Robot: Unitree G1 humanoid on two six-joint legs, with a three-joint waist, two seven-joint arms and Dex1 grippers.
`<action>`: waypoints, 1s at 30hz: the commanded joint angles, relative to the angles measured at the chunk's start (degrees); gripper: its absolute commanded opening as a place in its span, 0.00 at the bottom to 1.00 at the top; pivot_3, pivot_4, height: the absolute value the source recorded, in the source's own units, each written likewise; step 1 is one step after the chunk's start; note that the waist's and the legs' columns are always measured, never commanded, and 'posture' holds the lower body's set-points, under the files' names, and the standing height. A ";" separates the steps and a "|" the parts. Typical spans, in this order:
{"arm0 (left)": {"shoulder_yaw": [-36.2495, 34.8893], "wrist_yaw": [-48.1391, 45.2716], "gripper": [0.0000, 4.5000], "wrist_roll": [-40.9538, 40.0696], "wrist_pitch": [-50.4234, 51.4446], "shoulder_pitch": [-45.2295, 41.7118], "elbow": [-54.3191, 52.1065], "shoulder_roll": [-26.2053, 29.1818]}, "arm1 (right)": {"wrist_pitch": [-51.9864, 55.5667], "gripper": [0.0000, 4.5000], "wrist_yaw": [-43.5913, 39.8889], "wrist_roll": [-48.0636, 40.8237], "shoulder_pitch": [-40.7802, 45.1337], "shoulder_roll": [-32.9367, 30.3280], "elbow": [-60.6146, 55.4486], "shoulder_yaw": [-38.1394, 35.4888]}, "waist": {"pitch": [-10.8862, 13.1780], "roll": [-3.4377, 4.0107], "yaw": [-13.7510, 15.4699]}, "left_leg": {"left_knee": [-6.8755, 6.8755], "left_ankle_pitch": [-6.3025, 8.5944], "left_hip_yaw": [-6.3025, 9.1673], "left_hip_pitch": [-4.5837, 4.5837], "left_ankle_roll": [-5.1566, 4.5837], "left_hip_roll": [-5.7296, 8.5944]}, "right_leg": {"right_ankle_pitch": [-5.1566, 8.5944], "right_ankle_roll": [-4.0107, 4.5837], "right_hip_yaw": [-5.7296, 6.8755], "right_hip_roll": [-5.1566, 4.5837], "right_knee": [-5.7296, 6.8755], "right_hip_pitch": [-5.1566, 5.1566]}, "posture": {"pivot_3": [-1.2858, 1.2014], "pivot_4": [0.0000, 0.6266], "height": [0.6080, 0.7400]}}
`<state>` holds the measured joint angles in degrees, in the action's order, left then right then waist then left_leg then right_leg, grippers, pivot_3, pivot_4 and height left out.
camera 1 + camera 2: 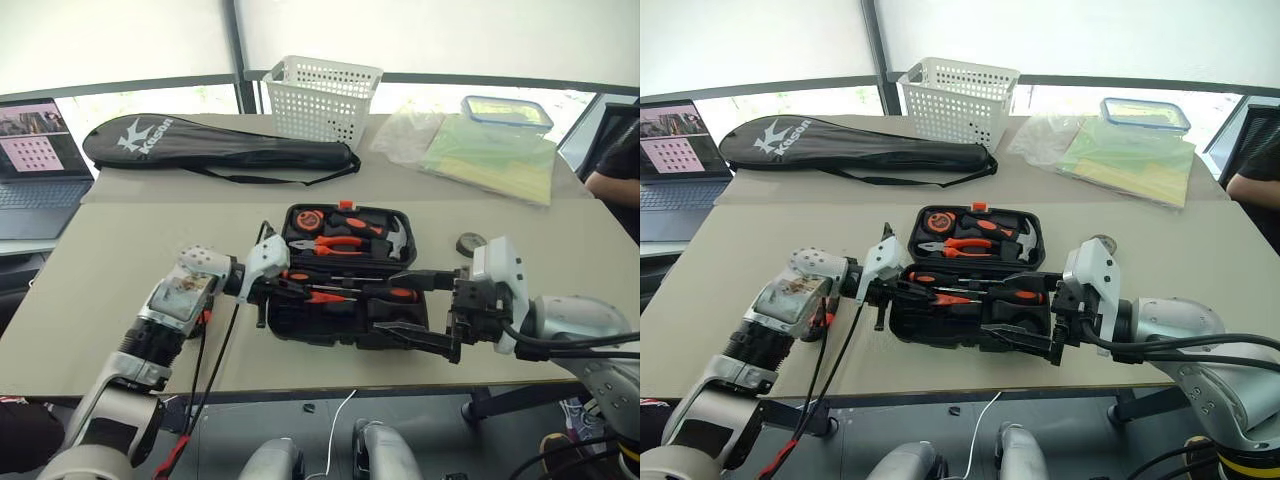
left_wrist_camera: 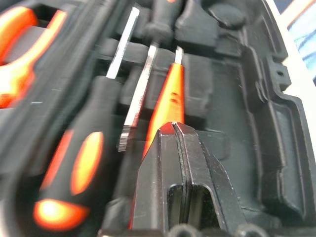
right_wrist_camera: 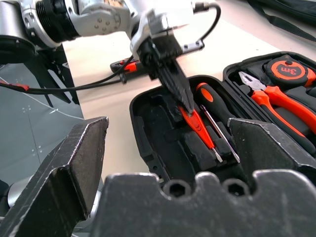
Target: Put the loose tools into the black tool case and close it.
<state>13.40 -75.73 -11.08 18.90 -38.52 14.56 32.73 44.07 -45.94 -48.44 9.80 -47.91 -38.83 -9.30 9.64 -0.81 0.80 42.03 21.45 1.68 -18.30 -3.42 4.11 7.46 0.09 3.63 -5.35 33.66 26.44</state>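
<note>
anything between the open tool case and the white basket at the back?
Yes: bare table, then the tail end of the long black racket bag lies between the tool case and the white basket, in the left eye view.

My silver ribbed forearms, white wrist housings, black two-finger left gripper (image 3: 185, 101) and right gripper (image 1: 415, 305), black cables, red lead, bolt holes at the finger bases.

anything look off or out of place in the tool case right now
Nothing looks damaged or spilled. Still out of place: a small black tape roll sits on the table beside the open black tool case. The shut left gripper presses on the slim orange tester screwdriver in its slot.
</note>
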 commanded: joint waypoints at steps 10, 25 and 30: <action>2.64 1.50 0.00 4.22 -8.51 -1.10 4.29 -2.89 | -0.25 1.00 0.40 -0.83 0.04 -0.19 -0.98 -0.55 | 0.00 0.00 0.12 | 0.01 0.00 0.00 -0.02 0.00 0.01 | -0.02 -0.03 0.02 -0.02 -0.10 -0.02 | 0.52 0.24 1.00; -3.87 3.88 0.06 -0.30 -1.35 3.46 -6.56 1.68 | -0.70 1.00 0.86 -0.29 1.43 0.31 -0.35 0.82 | -0.01 -0.01 -0.22 | -0.02 0.01 0.00 -0.02 -0.01 -0.02 | -0.02 -0.03 -0.01 0.00 -0.09 0.01 | 0.52 0.24 1.00; -19.80 10.15 0.41 -11.14 15.84 15.10 -26.03 9.28 | -1.75 1.00 -2.05 0.47 5.33 0.19 2.21 3.33 | -0.01 0.00 -0.89 | -0.15 0.01 -0.06 -0.08 0.01 -0.06 | -0.01 -0.02 -0.11 0.04 0.04 0.27 | 0.52 0.24 1.00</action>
<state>0.59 -68.61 -17.44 28.23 -26.36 -3.31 40.14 43.95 -46.26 -48.01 13.26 -47.65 -36.76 -6.29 9.63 -0.81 -0.09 41.85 21.45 1.61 -18.38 -3.41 4.05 7.45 0.07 3.51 -5.31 33.72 26.72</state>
